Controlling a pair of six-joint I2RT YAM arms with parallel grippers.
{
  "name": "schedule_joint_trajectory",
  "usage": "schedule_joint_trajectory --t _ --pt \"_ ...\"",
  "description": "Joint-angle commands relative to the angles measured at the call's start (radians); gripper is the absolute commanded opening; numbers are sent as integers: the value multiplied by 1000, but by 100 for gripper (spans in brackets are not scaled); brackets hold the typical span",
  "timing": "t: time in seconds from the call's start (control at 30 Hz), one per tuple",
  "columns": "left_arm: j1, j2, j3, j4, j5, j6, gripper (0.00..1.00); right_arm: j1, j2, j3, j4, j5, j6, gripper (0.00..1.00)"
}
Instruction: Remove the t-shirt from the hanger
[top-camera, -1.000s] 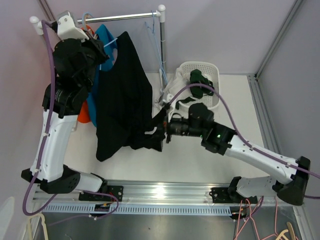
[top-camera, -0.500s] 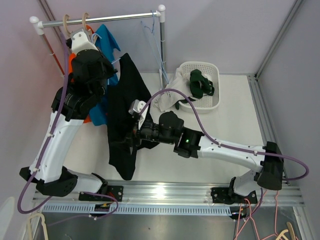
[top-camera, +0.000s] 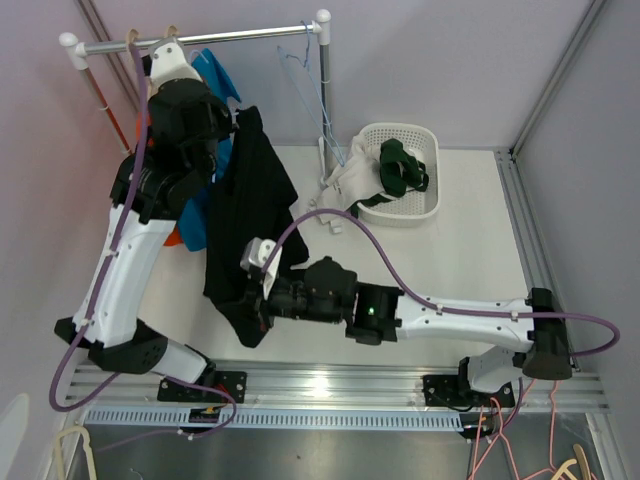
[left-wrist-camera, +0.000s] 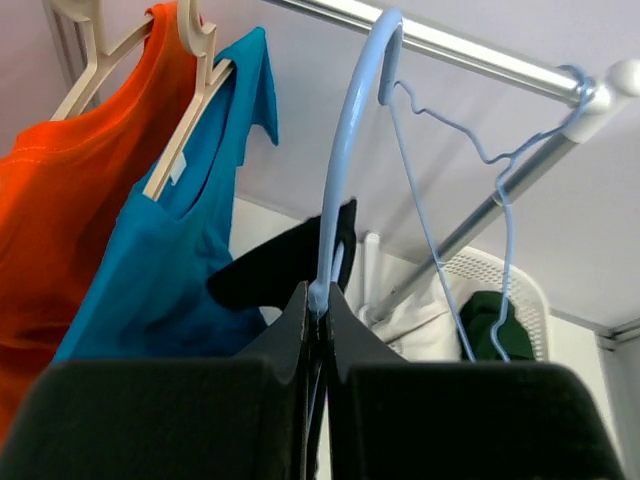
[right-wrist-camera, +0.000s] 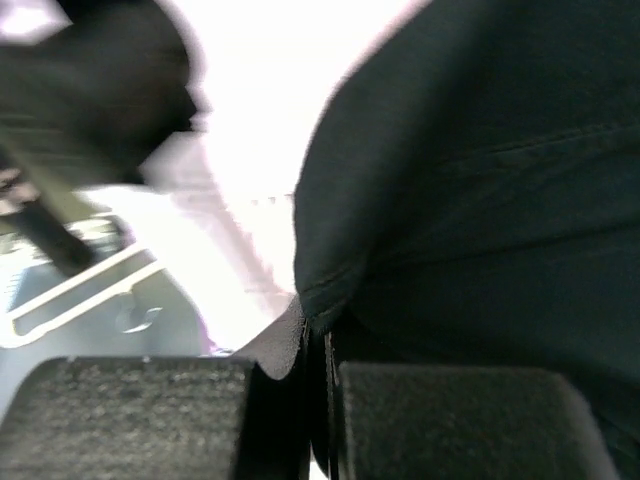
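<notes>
Partway done, with left pincer clenched on neck of pale blue hanger, right pincer clenched on hem of black t-shirt, garment seemingly not yet pulled free.

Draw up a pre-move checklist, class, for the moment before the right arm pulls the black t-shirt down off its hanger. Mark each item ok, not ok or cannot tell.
1. The left jaws are shut on the blue hanger, just below its hook: ok.
2. The right jaws are shut on a fold of the black t-shirt: ok.
3. T-shirt already free of the hanger: not ok, it hangs from it.
4. Hook clear of the rail: cannot tell.
5. The blue shirt is out of the pull path: cannot tell, it hangs close beside.
</notes>
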Motion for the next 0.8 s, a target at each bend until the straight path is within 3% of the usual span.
schedule_joint_trajectory --t 0.0,0.1,0.23,0.47,0.63,0.77 --pt "38 94 103 53 20 16 1 145 -79 15 -43 -1 15 0" --pt "55 165 204 9 11 15 1 255 -76 18 -84 17 20 0" --pt "58 230 298 -31 41 8 1 289 -19 -11 -136 22 81 0" --pt "60 211 266 -17 3 62 0 279 94 -20 -184 -47 136 0" --pt "61 172 169 24 20 36 1 305 102 197 -370 -6 -6 0" --pt "67 234 276 -40 28 50 1 359 136 327 -490 -62 -92 0"
